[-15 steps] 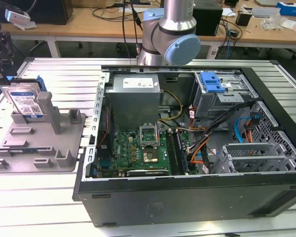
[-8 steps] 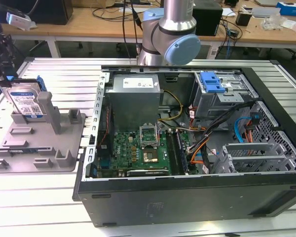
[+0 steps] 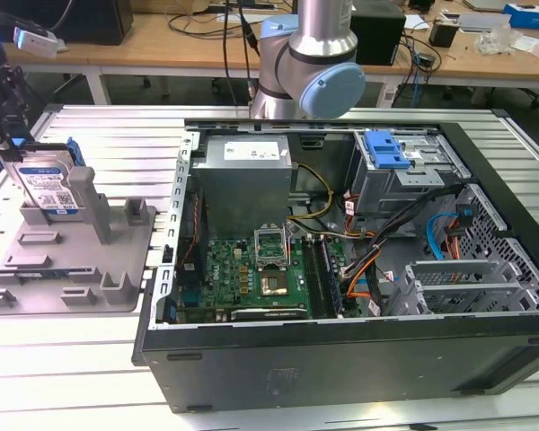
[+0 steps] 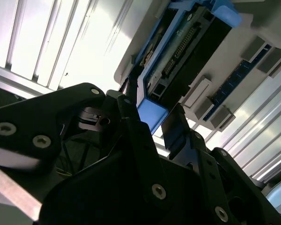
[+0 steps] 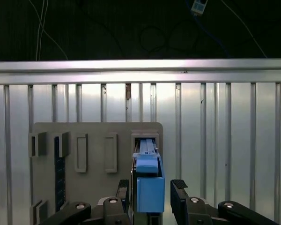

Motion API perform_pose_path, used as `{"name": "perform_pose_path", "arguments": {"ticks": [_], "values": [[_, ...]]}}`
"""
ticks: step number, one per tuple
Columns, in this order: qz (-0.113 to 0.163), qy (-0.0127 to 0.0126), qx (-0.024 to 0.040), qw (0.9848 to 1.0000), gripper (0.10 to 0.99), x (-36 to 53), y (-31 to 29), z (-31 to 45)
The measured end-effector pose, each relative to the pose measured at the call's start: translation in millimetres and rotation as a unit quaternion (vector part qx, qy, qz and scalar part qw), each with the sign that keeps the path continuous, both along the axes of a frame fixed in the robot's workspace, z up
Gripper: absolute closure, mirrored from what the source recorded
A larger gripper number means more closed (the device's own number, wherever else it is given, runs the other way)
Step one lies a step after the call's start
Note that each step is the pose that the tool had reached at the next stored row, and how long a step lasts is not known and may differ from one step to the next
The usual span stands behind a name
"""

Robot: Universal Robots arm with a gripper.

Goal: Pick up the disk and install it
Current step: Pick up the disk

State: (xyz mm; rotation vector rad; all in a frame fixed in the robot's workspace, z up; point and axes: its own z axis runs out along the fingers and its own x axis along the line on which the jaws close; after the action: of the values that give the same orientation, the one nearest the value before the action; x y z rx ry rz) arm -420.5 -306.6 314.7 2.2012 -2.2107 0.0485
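The disk (image 3: 49, 187) stands upright on edge in a slot of the grey fixture plate (image 3: 117, 269) at the exterior view's left. Its white-and-blue label faces the camera and a blue carrier frame (image 5: 150, 185) runs around it. My gripper (image 3: 20, 144) hangs right over the disk's top edge. In both wrist views the two black fingers straddle the blue frame: one finger (image 5: 124, 190) lies close against it, the other (image 5: 179, 190) stands a little off. The gripper (image 5: 151, 187) is open, and the disk (image 4: 178, 56) still rests in the fixture (image 5: 93, 140).
An open computer case (image 3: 341, 359) fills the exterior view's middle and right, with the motherboard, a grey power supply box (image 3: 247, 180) and a drive cage with a blue latch (image 3: 386, 148). The arm's base (image 3: 310, 63) stands behind it. The ribbed metal table (image 5: 225, 117) surrounds the fixture.
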Motion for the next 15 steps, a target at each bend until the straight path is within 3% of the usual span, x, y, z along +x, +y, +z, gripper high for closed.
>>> {"name": "perform_pose_path", "arguments": {"ticks": [15], "values": [[0.0, 0.0, 0.0, 1.0, 0.604, 0.0, -0.1, -7.9]]}}
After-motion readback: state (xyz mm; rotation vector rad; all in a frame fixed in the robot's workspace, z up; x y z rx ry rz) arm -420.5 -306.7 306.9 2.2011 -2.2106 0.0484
